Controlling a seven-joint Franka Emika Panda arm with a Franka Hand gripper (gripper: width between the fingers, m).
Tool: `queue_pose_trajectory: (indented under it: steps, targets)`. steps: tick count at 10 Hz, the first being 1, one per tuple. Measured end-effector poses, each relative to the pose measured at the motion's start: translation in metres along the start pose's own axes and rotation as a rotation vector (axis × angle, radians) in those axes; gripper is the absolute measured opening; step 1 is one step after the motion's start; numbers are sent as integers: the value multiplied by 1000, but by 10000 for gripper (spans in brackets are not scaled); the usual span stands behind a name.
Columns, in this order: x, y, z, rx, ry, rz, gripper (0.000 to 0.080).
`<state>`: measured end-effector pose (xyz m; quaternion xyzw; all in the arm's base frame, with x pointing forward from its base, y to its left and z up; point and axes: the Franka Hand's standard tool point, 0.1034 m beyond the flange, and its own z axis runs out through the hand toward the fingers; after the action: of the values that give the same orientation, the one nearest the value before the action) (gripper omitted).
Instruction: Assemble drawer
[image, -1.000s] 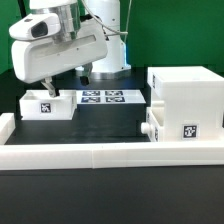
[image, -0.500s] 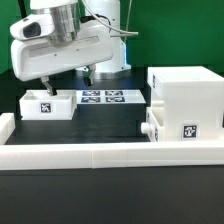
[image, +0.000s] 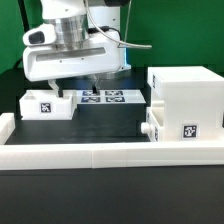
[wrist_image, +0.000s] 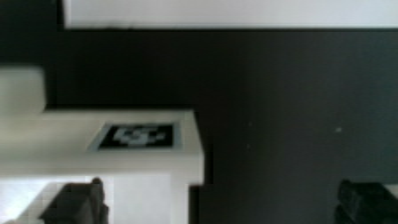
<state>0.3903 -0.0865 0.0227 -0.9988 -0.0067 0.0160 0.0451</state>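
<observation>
Looking across a black worktop (image: 110, 125), with a green backdrop (image: 10, 40) at ten o'clock and a low white wall (image: 100, 152) fencing six o'clock. Finding the drawer (image: 175, 112) in pieces in the exterior view: housing (image: 185, 88) standing at three o'clock, a lower tray (image: 188, 130) seemingly sitting in it already, knob (image: 148, 128) poking toward nine. Finding a loose tray (image: 45, 105) lying at nine o'clock, just beside the marker board (image: 105, 97).

Hanging the end effector (image: 76, 86) over the loose tray's three-o'clock end, fingers (wrist_image: 75, 200) spread wide apart and gripping nothing. Straddling the tray's edge in the wrist view, one finger over the loose tray (wrist_image: 134, 165), the other over bare worktop.

Judging the tray as light, stiff, hollow plastic: smooth enough to slip, unlikely to break, quick to skid or tip. Favouring a pinch across one thin side wall near its middle for balance, keeping clear of the knob and leaving the entering end free for sliding into the housing.
</observation>
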Motion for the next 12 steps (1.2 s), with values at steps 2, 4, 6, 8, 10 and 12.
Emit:
queue_pose_trajectory:
  steps: [2, 4, 6, 8, 10, 12]
  targets:
    - [-1, 2, 6, -1, 5, -19, 649]
    - [-1, 2, 6, -1, 5, -22, 649]
    - [-1, 2, 6, -1, 5, -23, 649]
    - [2, -1, 8, -11, 16, 45, 649]
    - [10, -9, 13, -36, 16, 78, 649]
    - [9, -5, 16, -42, 12, 53, 649]
